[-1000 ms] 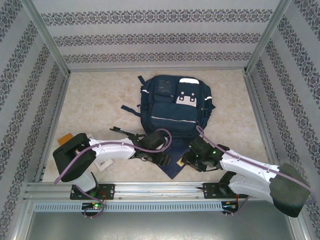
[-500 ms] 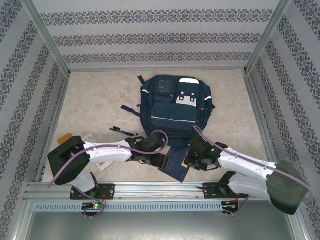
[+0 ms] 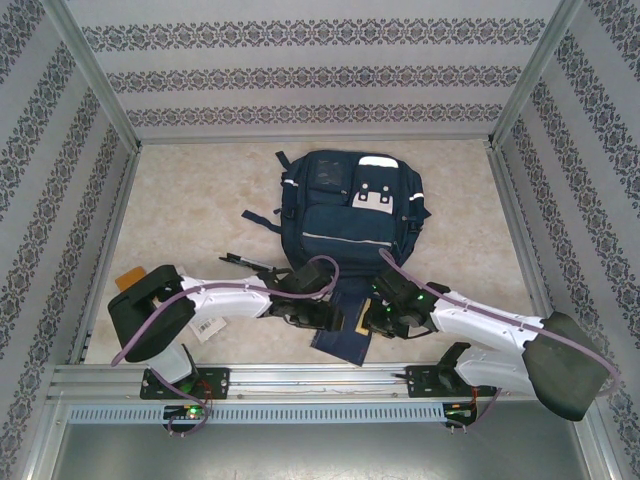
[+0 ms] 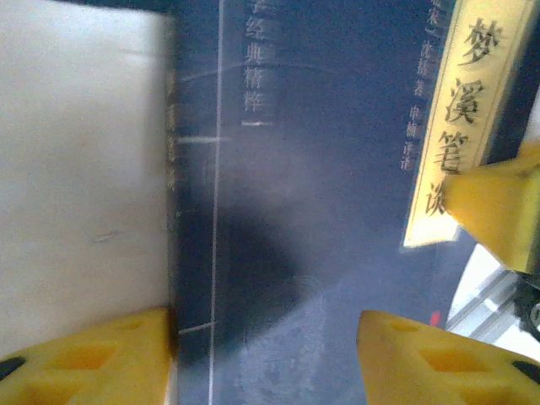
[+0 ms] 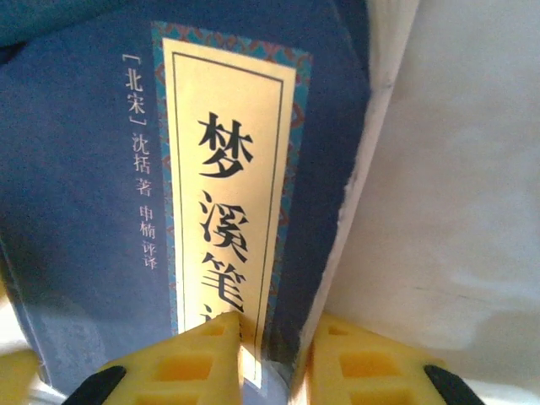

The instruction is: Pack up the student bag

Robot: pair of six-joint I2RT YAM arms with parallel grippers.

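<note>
The student bag (image 3: 350,210) lies flat at the table's middle back, dark navy with white patches. In front of it lies a thin navy book (image 3: 338,325) with a cream title strip (image 5: 228,186). My right gripper (image 5: 278,363) is partly open at the book's right edge, one yellow pad on the cover and one under it. My left gripper (image 4: 266,359) stands open over the book's left side (image 4: 321,169), its left finger at the spine edge. From above, the left gripper (image 3: 322,318) and right gripper (image 3: 372,318) flank the book.
A black pen (image 3: 245,262) lies left of the bag's lower corner. A small orange card (image 3: 130,277) and a white label (image 3: 205,327) lie near the left arm. Metal frame rails and patterned walls close in the table on all sides.
The right gripper's jaws have narrowed at the book's right edge. The book has shifted slightly to the left. The left gripper's jaws have narrowed a little.
</note>
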